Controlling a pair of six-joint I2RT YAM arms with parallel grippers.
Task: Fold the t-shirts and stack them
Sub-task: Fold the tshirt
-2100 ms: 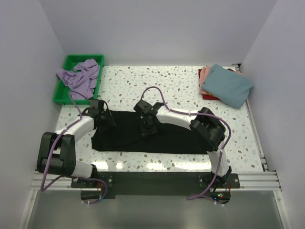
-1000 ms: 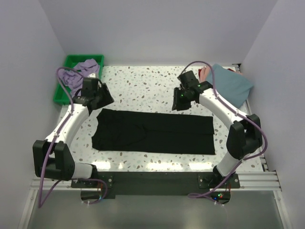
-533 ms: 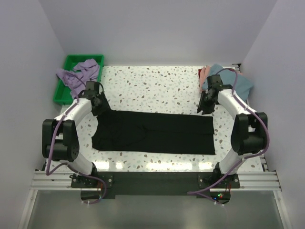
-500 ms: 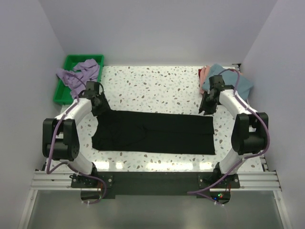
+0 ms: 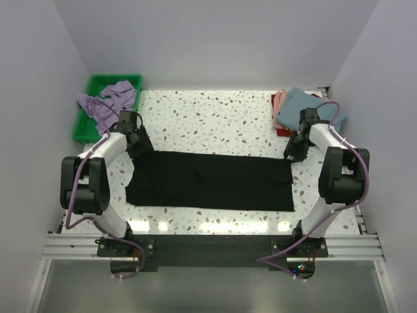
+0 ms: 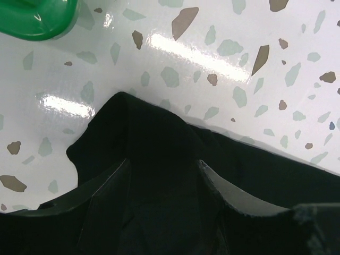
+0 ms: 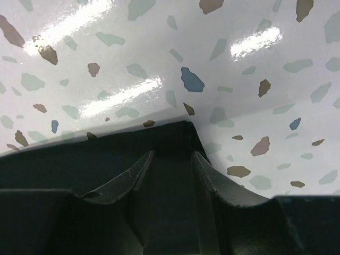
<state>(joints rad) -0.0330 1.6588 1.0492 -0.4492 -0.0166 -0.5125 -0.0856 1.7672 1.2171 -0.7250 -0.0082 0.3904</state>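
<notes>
black tee [image 5: 208,180] lying flat on table [image 5: 215,117] as long strip. left gripper [image 6: 162,170] spread wide, straddling its far left corner. right gripper [image 7: 170,159] same deal, fingers apart over far right corner. lavender tee [image 5: 107,101] bunched in green tray [image 5: 81,130].

No text, label or number is legible anywhere.

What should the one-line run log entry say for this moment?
step: fold large black cloth t-shirt | left gripper: open over far-left corner | right gripper: open over far-right corner | shirt: flat on speckled table
</notes>
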